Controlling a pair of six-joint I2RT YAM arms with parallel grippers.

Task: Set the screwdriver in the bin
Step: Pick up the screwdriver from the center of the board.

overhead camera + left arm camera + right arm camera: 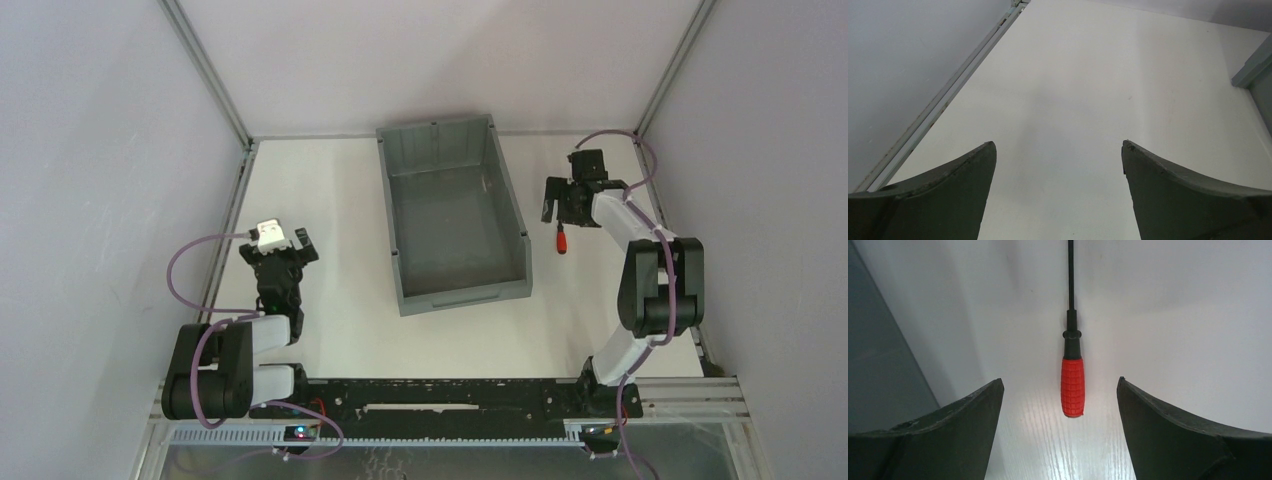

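The screwdriver (1072, 386), red handle and thin black shaft, lies on the white table right of the grey bin (392, 215). In the top view only its red handle (562, 241) shows below my right gripper (562, 212). In the right wrist view, that gripper (1059, 380) is open and low over the table. The handle's end lies between its fingertips, touching neither, and the shaft points away. The bin's wall (878, 355) is to the left. My left gripper (280, 250) is open and empty, left of the bin.
Enclosure walls and metal frame rails (232, 215) bound the table. The bin's corner (1255, 65) shows at the right edge of the left wrist view, where the left gripper (1058, 143) hangs over bare table.
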